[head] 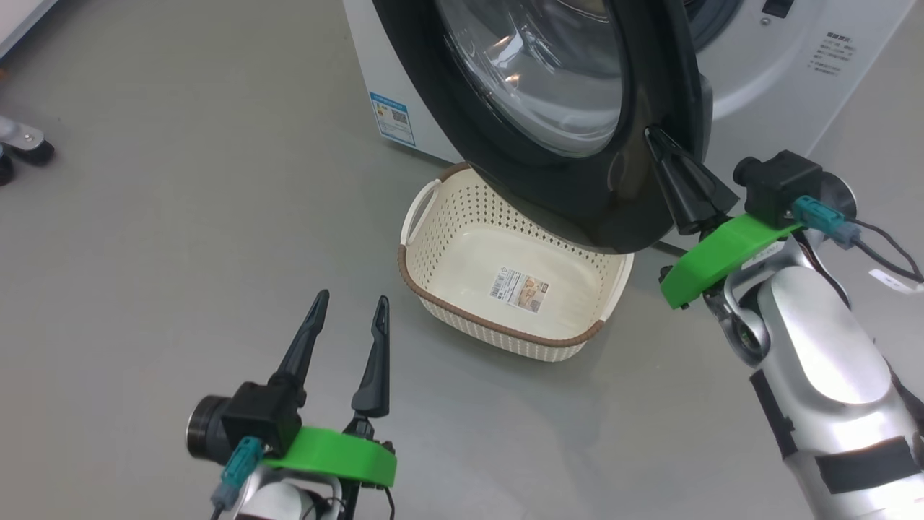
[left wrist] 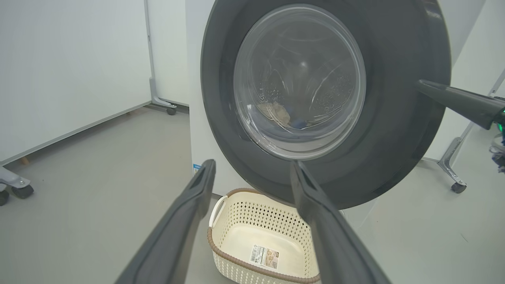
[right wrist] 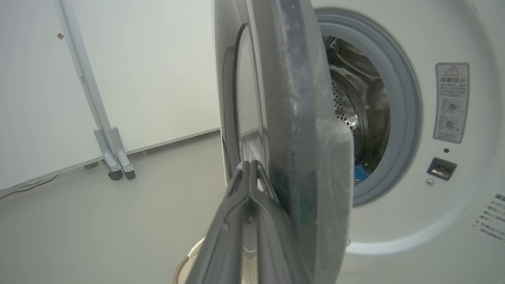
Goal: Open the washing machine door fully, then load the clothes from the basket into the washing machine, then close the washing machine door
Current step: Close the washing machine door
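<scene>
The washing machine door [head: 613, 195] stands partly open, its black rim hanging over the basket [head: 476, 206]. My right gripper [head: 653, 133] is shut, its tips against the door's outer face near the free edge [right wrist: 300, 98]; in the right wrist view the right gripper [right wrist: 249, 163] lies along that face. My left gripper [head: 351, 297] is open and holds nothing, low at the front left of the basket. The cream basket [left wrist: 252, 209] holds just a label. Through the door glass, clothes [left wrist: 278, 112] lie low in the drum. The washing machine [head: 765, 79] shows its grey gasket [right wrist: 406, 98].
A wheeled foot [head: 22, 141] sits at the far left on the grey floor. White partition panels stand on castered legs [right wrist: 112, 154] to the left, and another castered leg [left wrist: 453, 169] to the right of the machine. Open floor lies left of the basket.
</scene>
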Controlling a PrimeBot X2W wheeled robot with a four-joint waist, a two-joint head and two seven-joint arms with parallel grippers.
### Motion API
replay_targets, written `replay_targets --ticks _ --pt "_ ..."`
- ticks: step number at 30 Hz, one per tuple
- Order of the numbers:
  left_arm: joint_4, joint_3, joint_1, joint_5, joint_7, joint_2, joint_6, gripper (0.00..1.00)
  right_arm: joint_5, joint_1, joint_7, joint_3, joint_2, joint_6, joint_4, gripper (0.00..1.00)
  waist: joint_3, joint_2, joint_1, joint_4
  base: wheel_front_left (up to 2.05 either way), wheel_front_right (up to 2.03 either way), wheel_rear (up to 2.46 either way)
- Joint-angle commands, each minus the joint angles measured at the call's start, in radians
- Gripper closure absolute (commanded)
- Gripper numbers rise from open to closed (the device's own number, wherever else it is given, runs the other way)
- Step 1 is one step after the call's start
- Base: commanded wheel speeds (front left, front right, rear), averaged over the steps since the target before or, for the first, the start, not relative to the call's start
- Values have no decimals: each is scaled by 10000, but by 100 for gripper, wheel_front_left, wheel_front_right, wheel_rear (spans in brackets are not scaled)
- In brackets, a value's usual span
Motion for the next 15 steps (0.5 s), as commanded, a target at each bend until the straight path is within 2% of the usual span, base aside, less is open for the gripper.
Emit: replay_targets --ticks 1,15 --pt "-297 483 -422 169 -110 19 -45 0 37 -551 -174 61 -16 75 -99 100 51 0 -1 -15 0 0 0" --pt "-339 705 -515 565 -110 -281 -319 0 -36 -1182 -351 -153 -273 75 558 100 383 0 -1 -5 0 0 0"
